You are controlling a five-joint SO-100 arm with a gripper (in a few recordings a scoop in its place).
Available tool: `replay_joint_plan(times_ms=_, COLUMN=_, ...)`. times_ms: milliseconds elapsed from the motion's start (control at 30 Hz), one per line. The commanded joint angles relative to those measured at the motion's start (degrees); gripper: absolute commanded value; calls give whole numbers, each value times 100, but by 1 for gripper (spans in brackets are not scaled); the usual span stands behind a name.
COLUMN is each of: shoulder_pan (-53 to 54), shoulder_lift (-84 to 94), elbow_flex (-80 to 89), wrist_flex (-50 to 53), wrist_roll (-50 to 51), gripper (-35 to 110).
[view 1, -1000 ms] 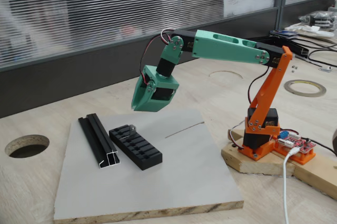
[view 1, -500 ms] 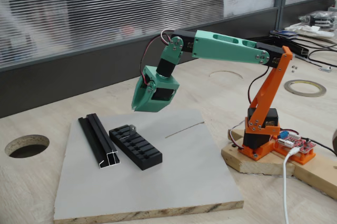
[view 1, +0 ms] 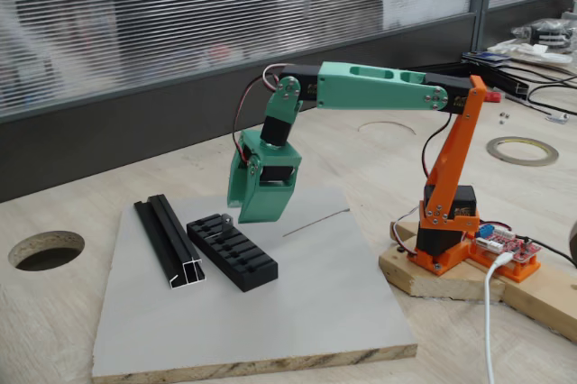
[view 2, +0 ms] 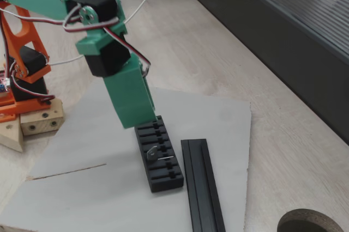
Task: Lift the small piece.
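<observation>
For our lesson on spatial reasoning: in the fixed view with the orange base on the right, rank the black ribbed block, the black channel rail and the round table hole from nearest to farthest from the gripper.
1. black ribbed block, just below-left of the gripper
2. black channel rail, further left
3. round table hole, far left

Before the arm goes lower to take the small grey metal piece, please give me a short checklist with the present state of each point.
1. Small piece can be seen and nothing covers it: ok. It rests on top of the ribbed black block.
2. End effector is above the small piece: not ok. In the fixed view with the black wall at the right, it hangs over the other end of the block.
3. End effector is open enough for the piece: ok; it is partly open and still opening.
4. Nothing is held already: ok.
5. Black rail is out of the way: ok. It lies beside the block, apart from it.
6. Grey board lies flat: ok.
</observation>
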State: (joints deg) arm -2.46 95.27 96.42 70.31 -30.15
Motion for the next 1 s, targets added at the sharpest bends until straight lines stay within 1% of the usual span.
replay_joint_plan(times_ms=0, shoulder_pan=-62, shoulder_lift=-18, elbow_flex=-141, wrist_flex=-396, wrist_roll=-360, gripper=31)
replay_joint_plan(times_ms=133, shoulder_pan=325, shoulder_lift=-255, elbow_flex=-132, wrist_flex=-1292, wrist_roll=-1037, gripper=31)
replay_joint_plan(times_ms=200, shoulder_pan=554, shoulder_lift=-272, elbow_flex=-132, wrist_flex=-1485, wrist_roll=-1248, gripper=31)
replay_joint_plan(times_ms=633, shoulder_pan=800, shoulder_lift=-334, elbow_flex=-114, wrist_flex=-1556, wrist_roll=-1459, gripper=31)
replay_joint_plan(times_ms=800, shoulder_pan=800, shoulder_lift=-835, elbow_flex=-132, wrist_flex=-1564, wrist_roll=-1459, gripper=31)
replay_joint_plan(times_ms=967, shoulder_pan=782, shoulder_lift=-861, elbow_flex=-149, wrist_flex=-1582, wrist_roll=-1459, gripper=31)
